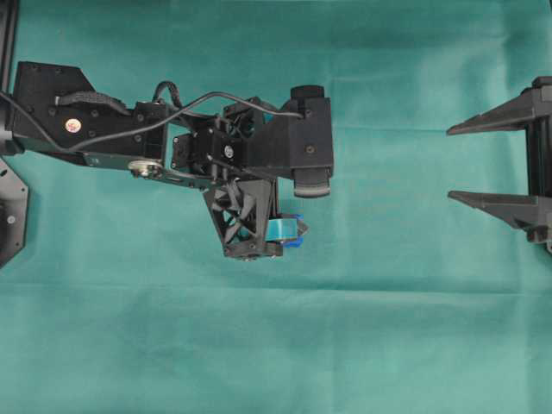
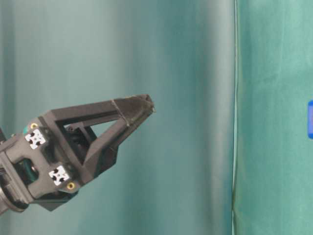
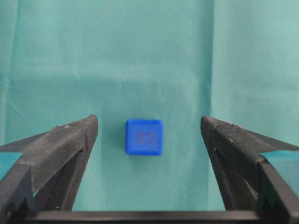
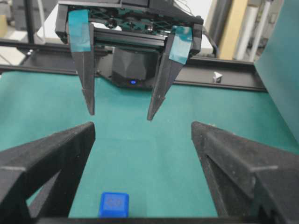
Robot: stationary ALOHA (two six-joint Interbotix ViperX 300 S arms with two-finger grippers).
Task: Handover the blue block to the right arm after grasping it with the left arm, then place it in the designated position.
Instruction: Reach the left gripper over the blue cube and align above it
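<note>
Overhead: blue block (image 1: 294, 241) mostly hidden under left gripper (image 1: 285, 231), sliver showing at its 4 o'clock. Right gripper (image 1: 483, 164) cut by 3 o'clock edge. Table-level: block (image 2: 310, 119) clipped at 3 o'clock edge.

The left arm (image 1: 155, 138) reaches out from the left side and bends down at the wrist. Its hand (image 4: 120, 112) points down at a slant, with the two teal-taped fingers (image 4: 85, 70) spread wide apart. The right hand (image 1: 453, 164) lies flat at the right edge. Its two black fingers (image 1: 487, 118) are wide apart too.
</note>
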